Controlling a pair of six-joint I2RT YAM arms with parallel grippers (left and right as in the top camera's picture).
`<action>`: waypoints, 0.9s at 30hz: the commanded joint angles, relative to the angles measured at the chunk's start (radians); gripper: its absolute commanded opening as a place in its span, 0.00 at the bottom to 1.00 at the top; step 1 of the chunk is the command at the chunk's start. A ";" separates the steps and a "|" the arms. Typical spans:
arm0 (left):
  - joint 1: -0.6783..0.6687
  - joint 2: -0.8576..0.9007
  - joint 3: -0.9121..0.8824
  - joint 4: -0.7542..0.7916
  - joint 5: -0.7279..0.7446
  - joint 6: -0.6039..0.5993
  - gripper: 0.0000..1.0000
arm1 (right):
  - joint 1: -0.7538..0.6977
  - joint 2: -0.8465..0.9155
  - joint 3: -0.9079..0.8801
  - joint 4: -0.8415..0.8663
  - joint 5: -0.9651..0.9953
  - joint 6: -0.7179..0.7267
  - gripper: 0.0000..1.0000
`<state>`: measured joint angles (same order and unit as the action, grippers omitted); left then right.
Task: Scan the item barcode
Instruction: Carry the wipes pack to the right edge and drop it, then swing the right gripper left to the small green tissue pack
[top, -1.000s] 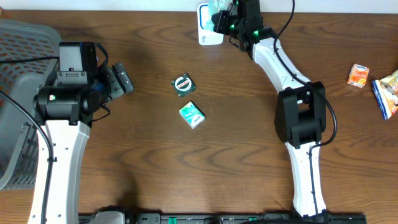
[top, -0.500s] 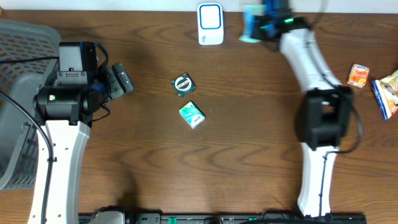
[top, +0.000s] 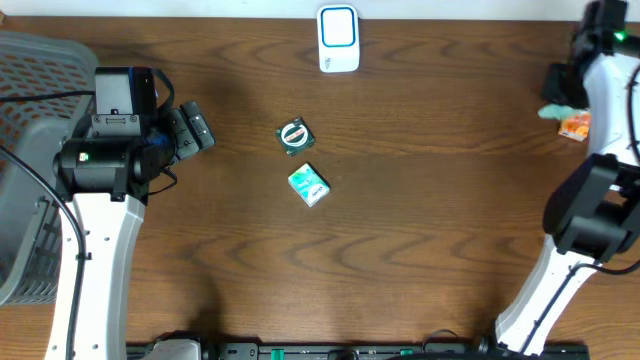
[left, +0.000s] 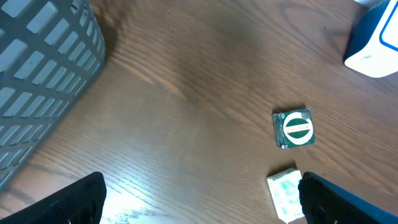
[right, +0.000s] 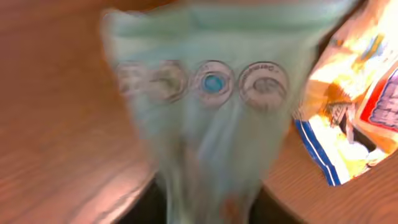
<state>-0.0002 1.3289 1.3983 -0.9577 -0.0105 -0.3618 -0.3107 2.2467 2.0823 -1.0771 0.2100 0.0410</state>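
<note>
Change since the earlier view: my right arm has swung away from the barcode scanner (top: 338, 38) at upper centre to the upper right edge of the overhead frame, carrying the pale green pouch (top: 552, 110) with it. My left arm has not shifted.

Far left: a grey slatted basket (top: 30, 150), also filling the upper left of the left wrist view (left: 43, 81).

Left: my left gripper (top: 195, 128) hovers over bare wooden table (top: 400, 260), fingers spread wide with nothing between them (left: 202, 180).

Centre: a dark green square packet with a round white logo (top: 295, 135) lies flat, and just below it a mint-green box (top: 309, 185). The two are near each other but apart. Both appear at the lower right of the left wrist view, the packet (left: 294, 129) above the box (left: 285, 196).

Upper centre: the white scanner with its blue face, well apart from the pouch.

Upper right: my right gripper (top: 556, 88) is just above the pouch, beside an orange snack packet (top: 575, 125). In the right wrist view the pouch (right: 211, 124) is blurred and fills the frame, with orange and yellow snack packets (right: 348, 124) at the right. I cannot tell how far the jaws are parted, or whether they grip the pouch.
</note>
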 joint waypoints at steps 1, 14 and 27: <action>0.005 0.001 0.000 0.000 -0.017 0.006 0.98 | -0.024 0.011 -0.010 -0.002 -0.117 -0.027 0.56; 0.005 0.001 0.000 0.000 -0.017 0.006 0.98 | 0.037 -0.008 -0.011 -0.119 -0.738 -0.021 0.99; 0.005 0.001 0.000 0.000 -0.016 0.006 0.98 | 0.334 -0.008 -0.066 -0.146 -0.811 -0.050 0.99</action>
<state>-0.0002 1.3289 1.3983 -0.9573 -0.0105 -0.3622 -0.0669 2.2513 2.0468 -1.2221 -0.5850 0.0135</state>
